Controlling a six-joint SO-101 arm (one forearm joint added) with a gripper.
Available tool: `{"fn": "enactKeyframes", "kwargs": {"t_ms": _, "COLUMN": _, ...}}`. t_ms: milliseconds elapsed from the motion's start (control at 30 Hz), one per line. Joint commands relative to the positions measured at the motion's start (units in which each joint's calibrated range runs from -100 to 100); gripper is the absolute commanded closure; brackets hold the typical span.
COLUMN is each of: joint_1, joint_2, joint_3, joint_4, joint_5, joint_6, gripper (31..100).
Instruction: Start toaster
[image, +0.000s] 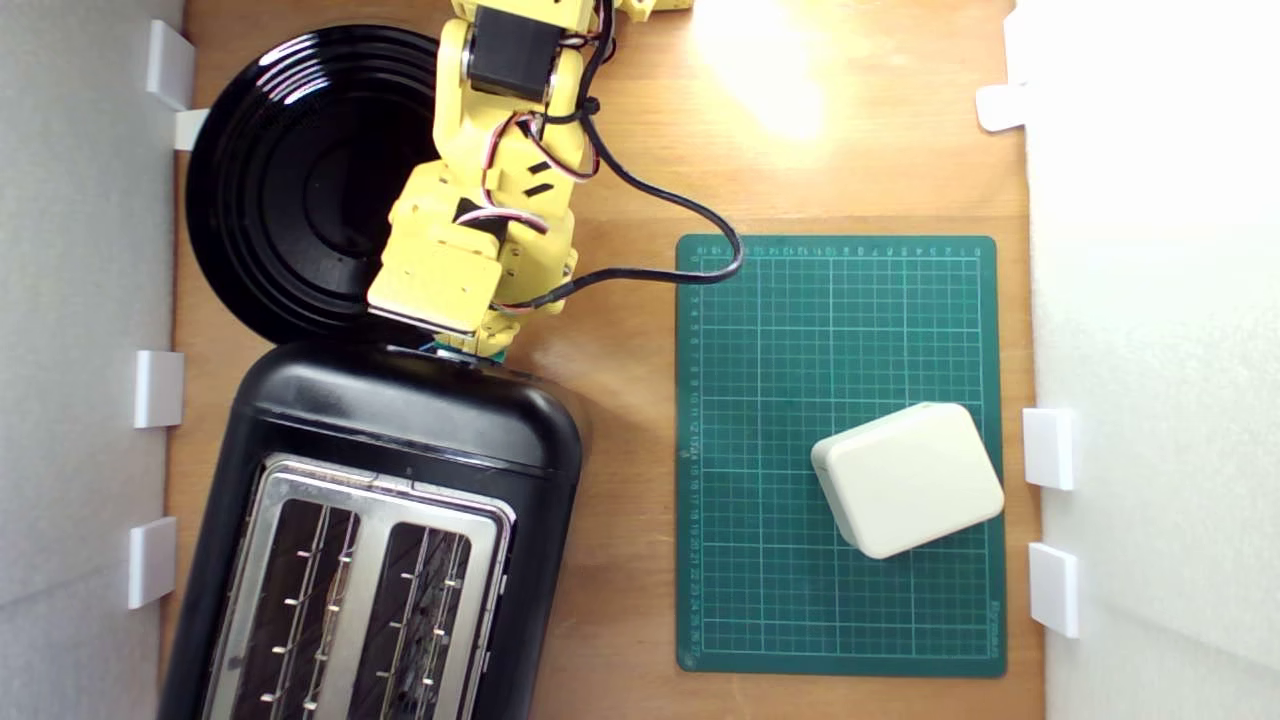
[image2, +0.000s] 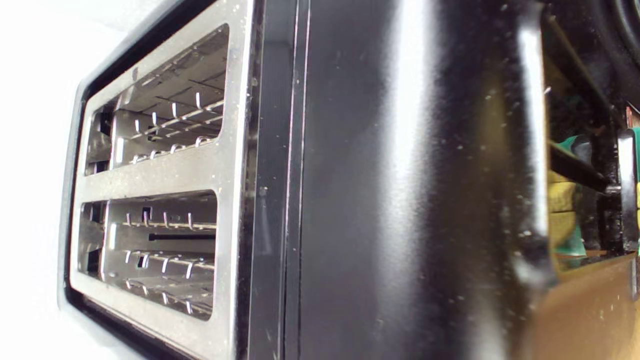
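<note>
Overhead, the toaster (image: 400, 480) lay at the lower part of the exterior view's left, its glossy black body tilted a little and its silver top plate (image: 370, 590) showing two slots with wire guides. Just above its upper end the yellow arm (image: 490, 190) reached down, so that the gripper (image: 470, 348) sat right at the toaster's end wall, where a speck of teal showed; whether the jaws were parted or closed could not be told, since the arm's body covered them. Behind the arm lay a round black plate (image: 290, 180), touching or nearly touching the toaster. To the exterior view's right, a green cutting mat (image: 840, 330) carried a cream box (image: 908, 478). From the wrist, the toaster (image2: 400, 200) filled the frame, both slots empty.
</note>
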Motion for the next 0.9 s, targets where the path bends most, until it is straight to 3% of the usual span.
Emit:
{"fn": "enactKeyframes", "kwargs": {"t_ms": 0, "joint_1": 0.6, "joint_2": 4.1, "joint_3": 4.1, "joint_4": -0.2, "joint_5": -2.5, "joint_6": -0.3, "gripper": 98.9}}
{"fn": "enactKeyframes", "kwargs": {"t_ms": 367, "joint_1": 0.5, "joint_2": 6.6, "joint_3": 11.3, "joint_4": 0.6, "joint_5": -9.0, "joint_6": -0.9, "gripper": 98.9}}
{"fn": "enactKeyframes", "kwargs": {"t_ms": 867, "joint_1": 0.6, "joint_2": 11.0, "joint_3": 12.5, "joint_4": 0.7, "joint_5": -9.2, "joint_6": -0.9, "gripper": 98.9}}
